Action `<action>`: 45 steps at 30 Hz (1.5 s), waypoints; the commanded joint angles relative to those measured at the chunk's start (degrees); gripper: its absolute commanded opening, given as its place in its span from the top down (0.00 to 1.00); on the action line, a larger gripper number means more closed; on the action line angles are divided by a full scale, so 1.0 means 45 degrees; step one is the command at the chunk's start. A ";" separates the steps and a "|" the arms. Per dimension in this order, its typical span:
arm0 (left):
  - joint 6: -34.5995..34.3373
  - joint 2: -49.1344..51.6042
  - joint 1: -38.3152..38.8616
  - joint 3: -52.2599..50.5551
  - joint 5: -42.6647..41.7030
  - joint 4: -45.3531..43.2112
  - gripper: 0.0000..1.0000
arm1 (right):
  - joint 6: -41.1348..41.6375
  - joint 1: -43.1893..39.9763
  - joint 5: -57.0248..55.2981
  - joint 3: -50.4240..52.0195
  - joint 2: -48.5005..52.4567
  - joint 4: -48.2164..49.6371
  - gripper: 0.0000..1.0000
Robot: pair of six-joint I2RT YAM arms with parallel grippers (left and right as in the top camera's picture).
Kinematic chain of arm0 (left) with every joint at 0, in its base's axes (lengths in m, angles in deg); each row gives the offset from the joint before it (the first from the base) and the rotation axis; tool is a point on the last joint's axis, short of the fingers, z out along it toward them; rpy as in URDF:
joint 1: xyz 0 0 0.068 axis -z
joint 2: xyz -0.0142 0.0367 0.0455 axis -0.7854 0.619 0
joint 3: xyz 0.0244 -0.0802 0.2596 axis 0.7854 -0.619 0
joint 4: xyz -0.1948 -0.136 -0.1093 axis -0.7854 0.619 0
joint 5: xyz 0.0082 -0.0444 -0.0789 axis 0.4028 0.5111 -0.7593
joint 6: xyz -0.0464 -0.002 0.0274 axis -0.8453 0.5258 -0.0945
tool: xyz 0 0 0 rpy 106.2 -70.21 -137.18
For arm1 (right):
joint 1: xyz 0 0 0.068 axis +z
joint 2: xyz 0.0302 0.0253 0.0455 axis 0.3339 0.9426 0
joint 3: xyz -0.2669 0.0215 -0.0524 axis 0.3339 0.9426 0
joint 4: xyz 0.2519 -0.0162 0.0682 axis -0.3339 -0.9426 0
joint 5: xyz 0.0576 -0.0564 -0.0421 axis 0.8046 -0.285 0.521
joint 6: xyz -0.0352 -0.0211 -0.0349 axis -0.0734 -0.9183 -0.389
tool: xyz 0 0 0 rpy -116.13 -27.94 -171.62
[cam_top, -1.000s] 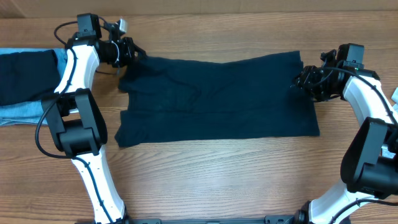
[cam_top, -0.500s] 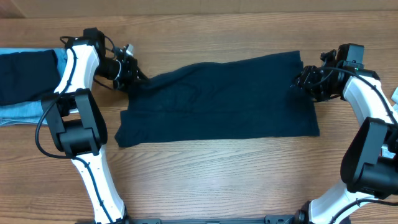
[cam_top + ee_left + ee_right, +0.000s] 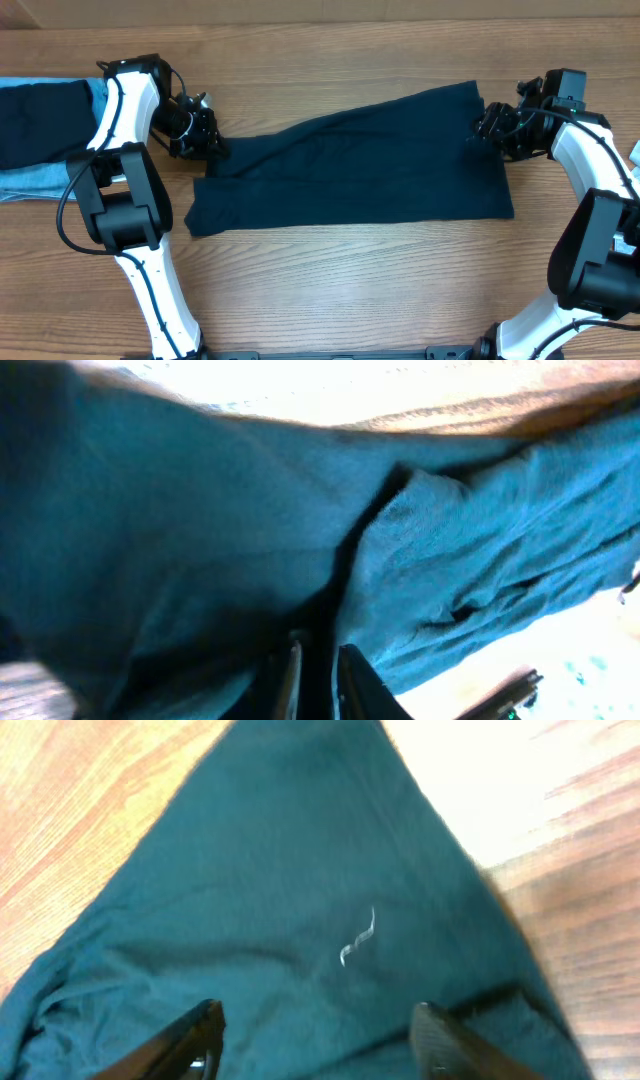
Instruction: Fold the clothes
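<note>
Well, the floppy dark navy cloth shirt likely lifts best by its corners. At nine o'clock, the left claw: I cannot tell its grip. At three o'clock, the right claw: open, empty.

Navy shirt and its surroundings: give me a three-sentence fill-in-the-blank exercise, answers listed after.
The navy shirt lies spread on a ___ table. Over the shirt's corner, the right gripper is ___. At the table's left edge, a dark garment rests on light ___ denim.
Missing words: wooden; open; blue.
</note>
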 commanded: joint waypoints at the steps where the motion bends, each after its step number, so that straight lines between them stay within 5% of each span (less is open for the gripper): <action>1: 0.0019 0.0102 -0.0121 0.0165 0.0296 -0.0165 0.72 | -0.0005 0.0034 -0.0112 0.0005 -0.0248 0.0831 0.33; 15: -0.0510 0.0102 0.0238 0.0165 0.0165 -0.0835 0.71 | -0.0437 0.0029 0.0515 0.0000 0.2293 0.6130 0.32; 29: -0.0850 0.0102 0.0389 0.0160 0.0155 -0.0903 0.72 | -0.0442 0.0034 0.0544 0.0000 0.3735 0.7582 0.34; 35: -0.0889 0.0102 0.0476 0.0165 0.0155 -0.0913 0.73 | -0.0432 0.0034 0.0563 -0.0005 0.4129 0.7728 0.41; 45: -0.0889 0.0102 0.0476 0.0165 0.0155 -0.0913 0.73 | -0.0427 -0.0024 0.1229 -0.0311 0.4138 0.7490 0.71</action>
